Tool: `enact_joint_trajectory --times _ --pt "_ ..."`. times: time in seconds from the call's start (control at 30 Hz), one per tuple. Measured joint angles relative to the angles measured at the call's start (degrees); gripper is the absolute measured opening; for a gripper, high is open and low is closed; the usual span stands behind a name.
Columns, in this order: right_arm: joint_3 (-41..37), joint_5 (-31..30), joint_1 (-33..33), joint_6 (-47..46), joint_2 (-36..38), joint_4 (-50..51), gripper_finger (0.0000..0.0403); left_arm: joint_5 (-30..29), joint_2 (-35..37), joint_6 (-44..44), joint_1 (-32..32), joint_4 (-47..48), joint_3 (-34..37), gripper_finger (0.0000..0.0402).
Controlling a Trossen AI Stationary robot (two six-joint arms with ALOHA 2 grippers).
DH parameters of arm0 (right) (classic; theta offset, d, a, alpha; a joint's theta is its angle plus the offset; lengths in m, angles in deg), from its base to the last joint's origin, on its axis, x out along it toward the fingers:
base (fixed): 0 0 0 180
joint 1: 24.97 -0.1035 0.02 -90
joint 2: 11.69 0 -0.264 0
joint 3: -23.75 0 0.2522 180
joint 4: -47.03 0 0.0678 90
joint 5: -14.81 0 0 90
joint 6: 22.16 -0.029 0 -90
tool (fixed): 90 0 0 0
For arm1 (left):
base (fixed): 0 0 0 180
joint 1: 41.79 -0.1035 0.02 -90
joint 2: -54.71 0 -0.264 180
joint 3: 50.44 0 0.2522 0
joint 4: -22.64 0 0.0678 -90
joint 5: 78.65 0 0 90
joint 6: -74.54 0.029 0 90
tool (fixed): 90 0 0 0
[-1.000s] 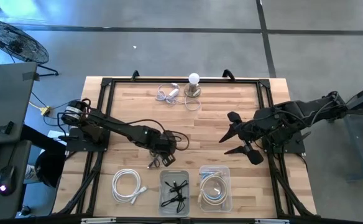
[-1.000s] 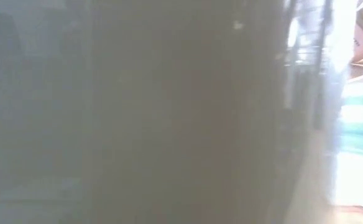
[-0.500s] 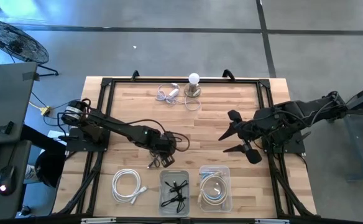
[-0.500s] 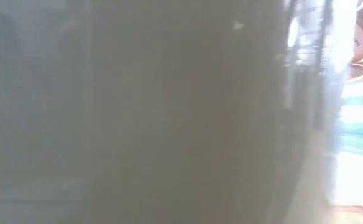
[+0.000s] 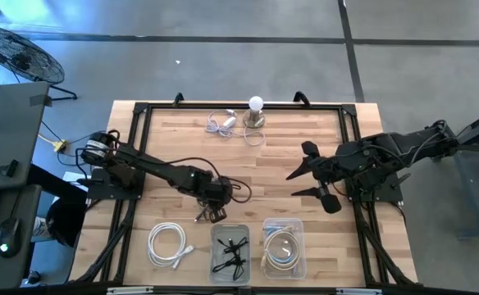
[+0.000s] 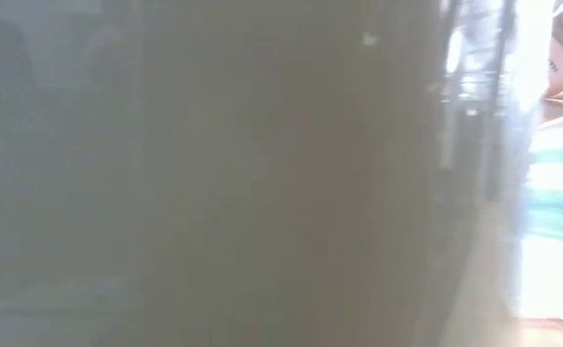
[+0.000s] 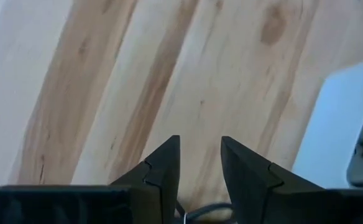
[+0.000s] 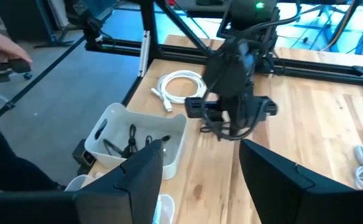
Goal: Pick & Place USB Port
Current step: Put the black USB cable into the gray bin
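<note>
My left pincer (image 5: 210, 215), near the table's (image 5: 305, 123) front edge, is part open and empty above a thin black cable (image 7: 201, 212); light, limp, best held at its stiff plug.

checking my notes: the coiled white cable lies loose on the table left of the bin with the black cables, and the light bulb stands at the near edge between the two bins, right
Not quite. The light bulb stands at the far edge of the table, not between the bins, as the high view shows. The coiled white cable does lie loose, left of the bin with the black cables.
</note>
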Motion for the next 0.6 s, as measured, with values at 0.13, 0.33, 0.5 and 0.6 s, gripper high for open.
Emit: enact_joint_trajectory --times 0.13,0.33,0.5,0.6 --pt "0.0 -1.7 0.0 0.0 0.0 -0.1 0.0204 0.3 0.0 1.7 0.0 2.8 0.0 0.0132" --pt "0.0 -3.3 0.0 0.0 0.0 -1.7 0.0204 0.8 0.0 5.8 0.0 5.9 0.0 0.0210" --pt "0.0 -3.3 0.0 0.0 0.0 -2.5 0.0204 2.2 0.0 5.8 0.0 3.0 0.0 0.0265" --pt "0.0 -3.3 0.0 -0.7 0.0 -2.4 0.0204 2.2 0.0 5.9 -0.1 2.2 0.0 0.0282"
